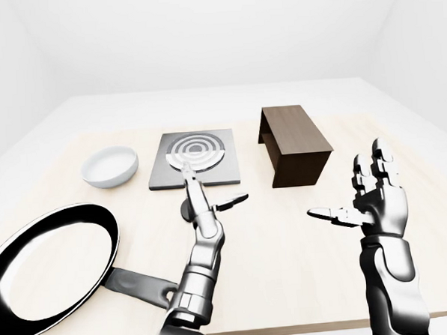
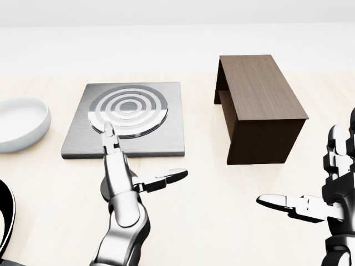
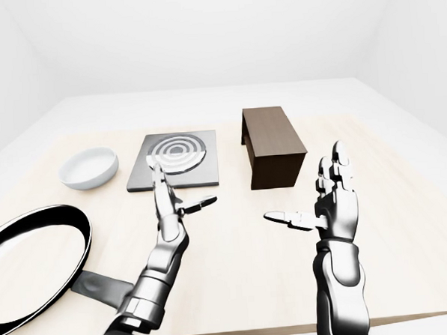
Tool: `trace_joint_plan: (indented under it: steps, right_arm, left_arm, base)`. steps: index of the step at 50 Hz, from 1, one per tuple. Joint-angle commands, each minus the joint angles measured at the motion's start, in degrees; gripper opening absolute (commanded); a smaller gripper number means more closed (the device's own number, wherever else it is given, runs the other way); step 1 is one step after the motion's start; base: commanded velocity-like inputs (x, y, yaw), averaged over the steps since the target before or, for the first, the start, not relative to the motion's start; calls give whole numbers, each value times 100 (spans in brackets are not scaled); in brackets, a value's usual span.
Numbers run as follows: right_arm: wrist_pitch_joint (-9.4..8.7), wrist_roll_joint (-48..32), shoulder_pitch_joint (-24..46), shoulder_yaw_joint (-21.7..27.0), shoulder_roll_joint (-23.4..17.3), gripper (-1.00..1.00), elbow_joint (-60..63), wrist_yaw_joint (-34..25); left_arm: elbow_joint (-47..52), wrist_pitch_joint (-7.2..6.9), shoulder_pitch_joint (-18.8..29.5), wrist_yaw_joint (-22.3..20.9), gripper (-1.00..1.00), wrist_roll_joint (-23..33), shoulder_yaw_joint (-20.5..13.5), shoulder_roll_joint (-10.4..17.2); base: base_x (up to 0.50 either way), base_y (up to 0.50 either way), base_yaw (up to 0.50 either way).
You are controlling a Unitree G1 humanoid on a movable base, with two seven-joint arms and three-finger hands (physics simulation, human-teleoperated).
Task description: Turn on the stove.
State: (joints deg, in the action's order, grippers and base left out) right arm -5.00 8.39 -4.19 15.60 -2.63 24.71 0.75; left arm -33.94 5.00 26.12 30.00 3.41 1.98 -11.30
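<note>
A pale wooden tabletop (image 1: 288, 262) carries everything here. The stove (image 2: 161, 141), a flat square metal plate with a ringed round burner (image 2: 128, 108) set into it, lies in the upper left-centre of the head view, flat on the wood. The left robot hand (image 2: 125, 183) reaches up from the bottom of that view with its fingers spread and released, grasping nothing; its long finger (image 2: 108, 138) points up and its tip overlaps the lower part of the burner, though whether it touches the metal or hovers above it cannot be told. Its side finger sticks out to the right over bare wood. A small dark round disc (image 1: 186, 211), perhaps a knob, shows on the tabletop partly behind this hand, just below the stove. The right robot hand (image 1: 371, 197) is held up well to the right, palm turned toward the left, fingers upright and spread, one finger jutting out sideways to the left; it is released too and holds nothing. To the right of the stove, apart from it, stands a dark brown wooden box (image 2: 260, 108) with an open side. A white bowl (image 1: 110, 165) rests to the left of the stove. A frying pan (image 1: 49, 270) with a black rim and a pale inside lies at lower left in the left-eye view, its handle running toward the left arm.
</note>
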Motion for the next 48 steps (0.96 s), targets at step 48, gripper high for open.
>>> trace_joint_plan:
  steps: [48]
  right_arm:
    - [0, -15, -8, -61, 15, 100, -29, -16]
  left_arm:
    - [7091, -1000, -984, 0, 100, 1191, 746, 166]
  base:
    - [0, 0, 0]
